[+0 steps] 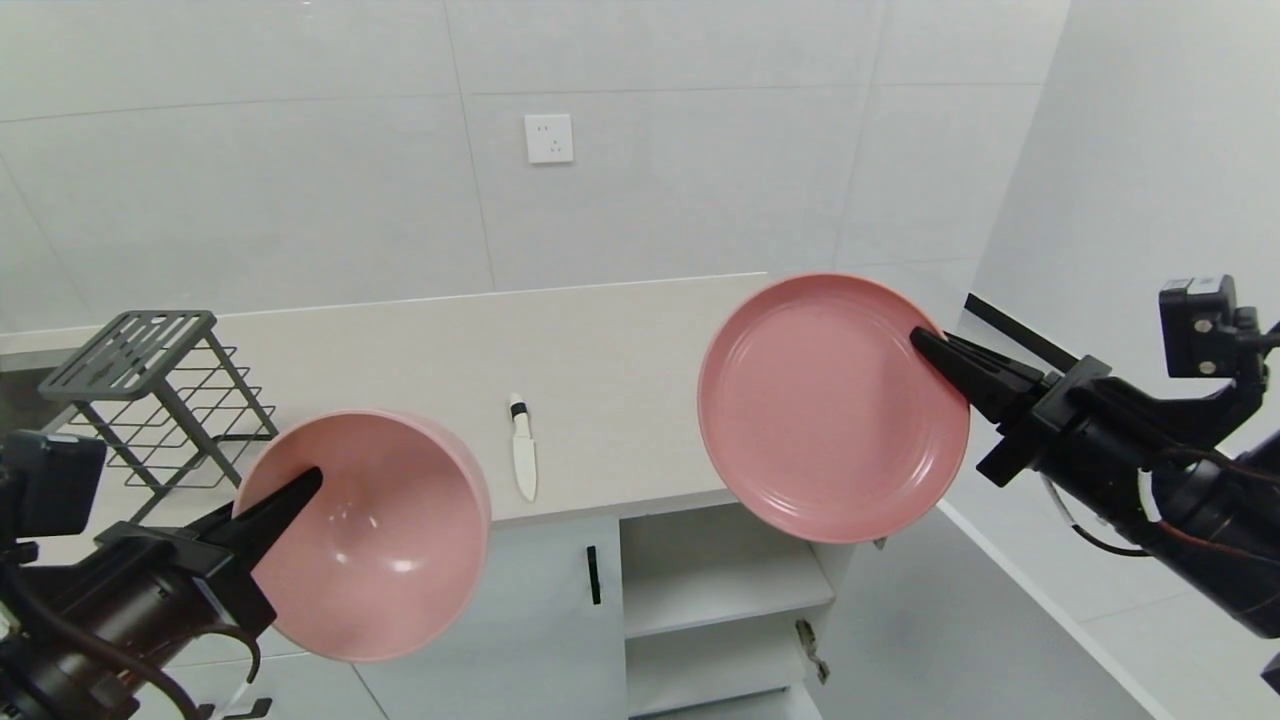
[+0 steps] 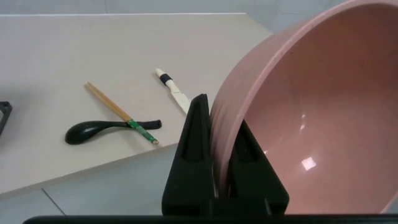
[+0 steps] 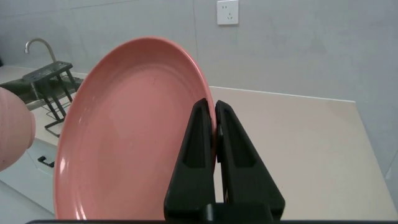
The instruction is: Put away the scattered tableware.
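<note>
Left gripper clamped the pink bowl by its rim; right gripper clamped the pink plate likewise. A white knife lay on the counter between them.

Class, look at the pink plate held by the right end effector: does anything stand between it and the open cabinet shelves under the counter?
Nothing visible does. The pink plate hangs in the right end effector above the open shelves, with no door or object across the opening.
</note>
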